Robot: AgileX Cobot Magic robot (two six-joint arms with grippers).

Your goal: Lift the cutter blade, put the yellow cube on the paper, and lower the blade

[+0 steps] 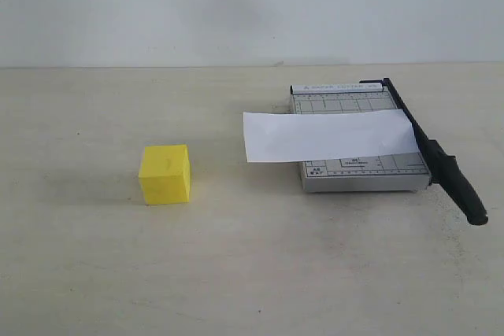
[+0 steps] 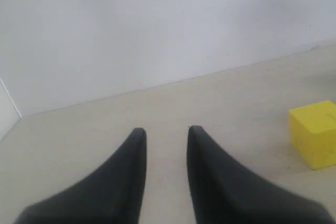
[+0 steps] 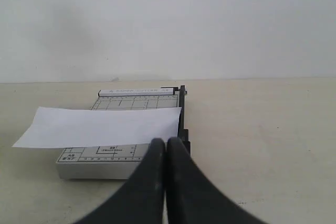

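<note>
The yellow cube rests on the table at left; the left wrist view shows the cube off to one side of my open left gripper, which holds nothing. The white paper lies across the grey gridded cutter board and overhangs its left side. The black cutter blade lies flat along the board's right edge, handle end toward the front. My right gripper is shut and empty, in front of the board near the blade. The paper shows there too. Neither gripper appears in the exterior view.
A beige tabletop carries everything. A white wall stands behind it.
</note>
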